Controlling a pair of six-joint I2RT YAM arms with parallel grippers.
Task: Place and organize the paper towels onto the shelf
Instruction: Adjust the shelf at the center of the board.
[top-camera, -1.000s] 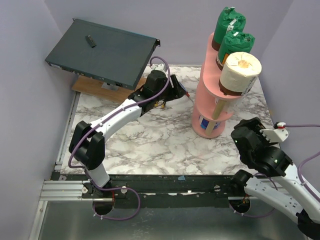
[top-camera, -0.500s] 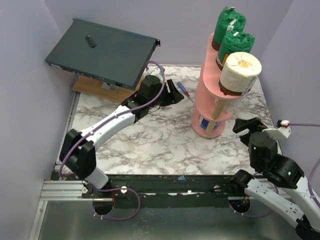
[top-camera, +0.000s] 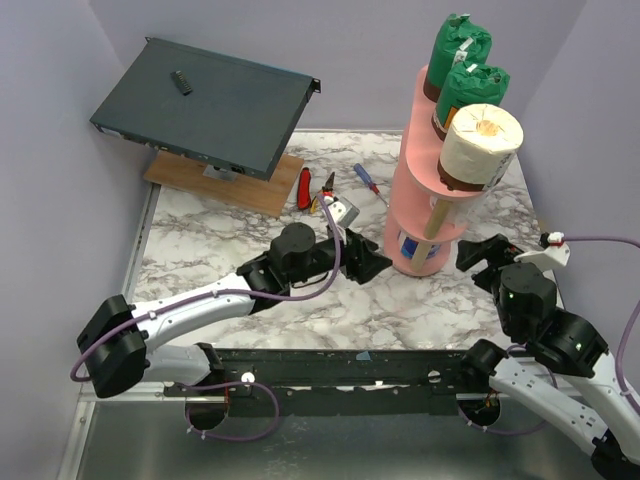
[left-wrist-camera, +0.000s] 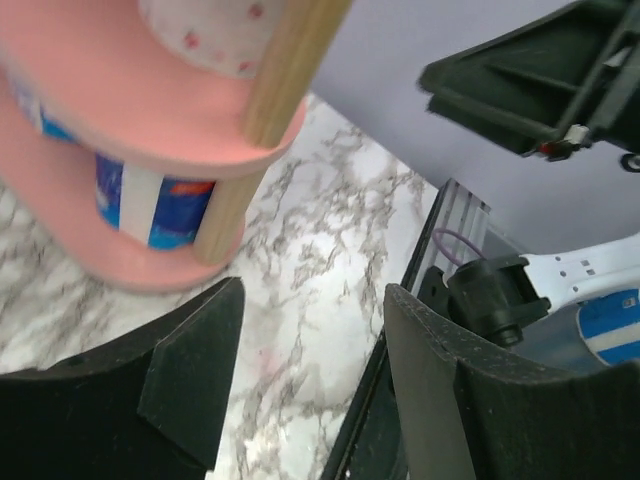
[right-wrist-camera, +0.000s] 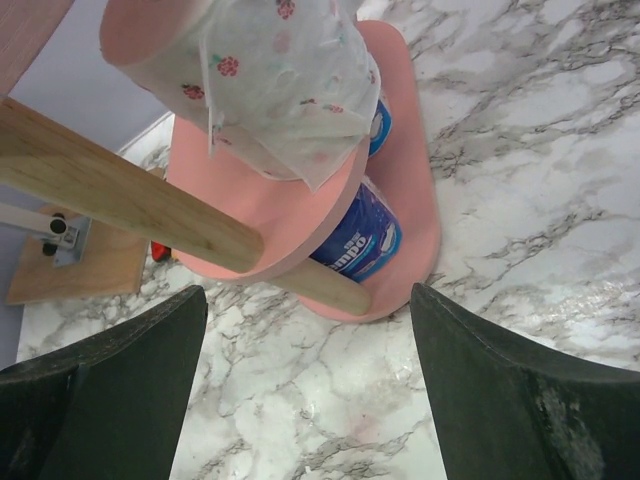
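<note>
Your left gripper (top-camera: 370, 262) stands released, nothing between its fingers (left-wrist-camera: 190, 370), high over the table (top-camera: 250, 240) just left of the shelf (top-camera: 400, 195) foot. Your right gripper (top-camera: 480, 252) gapes wide too — empty, close by the shelf's right side. The shelf carries every roll you can see: two green rolls (top-camera: 460, 45) and a white roll (top-camera: 480, 145) up top, a strawberry-print roll (right-wrist-camera: 290, 80) on the middle board, blue-and-white rolls (right-wrist-camera: 360, 235) at the bottom. Farther back lie pliers (top-camera: 304, 187) — near a grey box (top-camera: 200, 100).
</note>
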